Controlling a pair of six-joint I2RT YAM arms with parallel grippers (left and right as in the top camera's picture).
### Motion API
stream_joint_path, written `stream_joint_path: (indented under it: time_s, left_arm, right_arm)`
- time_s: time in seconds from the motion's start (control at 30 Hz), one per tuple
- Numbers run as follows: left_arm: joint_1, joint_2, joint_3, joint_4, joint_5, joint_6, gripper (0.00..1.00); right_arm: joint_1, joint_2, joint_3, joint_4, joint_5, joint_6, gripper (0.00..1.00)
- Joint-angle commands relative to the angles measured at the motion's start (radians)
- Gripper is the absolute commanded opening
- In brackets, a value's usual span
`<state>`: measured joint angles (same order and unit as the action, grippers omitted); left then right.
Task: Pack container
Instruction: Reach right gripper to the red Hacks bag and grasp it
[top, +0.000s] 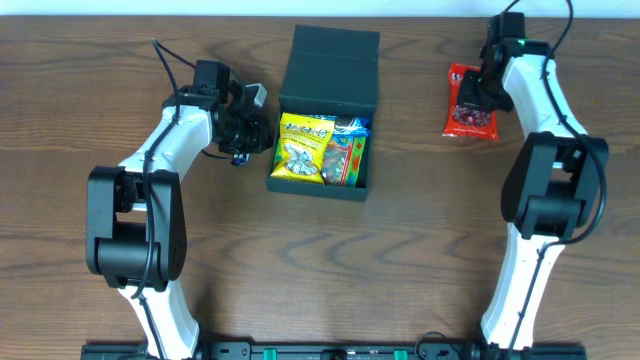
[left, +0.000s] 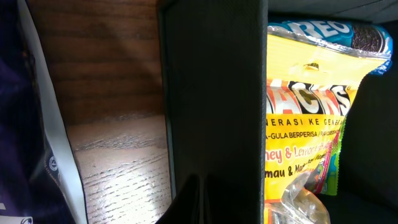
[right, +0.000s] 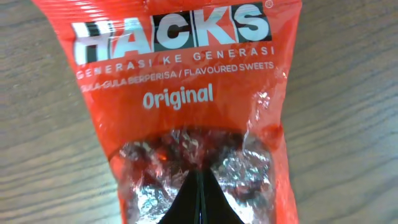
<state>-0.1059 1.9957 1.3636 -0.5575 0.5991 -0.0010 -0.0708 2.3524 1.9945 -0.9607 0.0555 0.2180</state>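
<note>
Container (top: 330, 65) sits open at mid-table (top: 400, 250), packets (top: 300, 150) inside. Left claw (top: 250, 128) is clenched at its left wall; whether it pinches the wall cannot be told. Right claw (right: 199, 196), clenched, has its tips on a red packet (right: 180, 93) lying well to the container's right.

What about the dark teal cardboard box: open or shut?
Open: the dark teal cardboard box has its flap lid folded back; a yellow snack packet shows inside.
</note>
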Motion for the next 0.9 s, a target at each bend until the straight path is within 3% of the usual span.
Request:
stream_joint_path:
  time_s: [0.0,0.23,0.53,0.57,0.6,0.63,0.67,0.77,0.87]
  left_arm:
    - [-0.006,-0.025,-0.009,-0.007,0.022,-0.007,0.06]
    - [-0.006,-0.025,-0.009,-0.008,0.022,-0.007,0.06]
    - [-0.006,-0.025,-0.009,-0.008,0.022,-0.006,0.06]
    - [-0.006,-0.025,-0.009,-0.008,0.022,-0.006,0.06]
    - [-0.006,-0.025,-0.009,-0.007,0.022,-0.006,0.06]
    - [-0.006,-0.025,-0.009,-0.007,0.022,-0.006,0.06]
    - [-0.006,-0.025,-0.009,-0.007,0.022,-0.006,0.06]
    - [-0.006,-0.025,-0.009,-0.007,0.022,-0.006,0.06]
    - [-0.006,-0.025,-0.009,-0.007,0.022,-0.006,0.06]
  right_arm:
    - [0.018,-0.074,0.006,-0.008,-0.014,-0.005,0.01]
    - [0.025,-0.154,0.006,-0.027,-0.09,0.021,0.01]
    - [0.073,-0.266,0.006,-0.063,-0.043,0.02,0.01]
    - [0.073,-0.262,0.005,-0.062,-0.011,0.02,0.1]
    - [0.071,-0.251,0.005,-0.057,0.019,0.02,0.44]
    - [0.062,-0.232,0.005,-0.044,0.031,0.013,0.62]
    - [0.055,-0.219,0.005,-0.032,0.031,0.008,0.73]
    - [0.026,-0.171,0.005,0.013,0.025,0.008,0.85]
    - [0.0,-0.116,0.005,0.061,0.019,0.0,0.86]
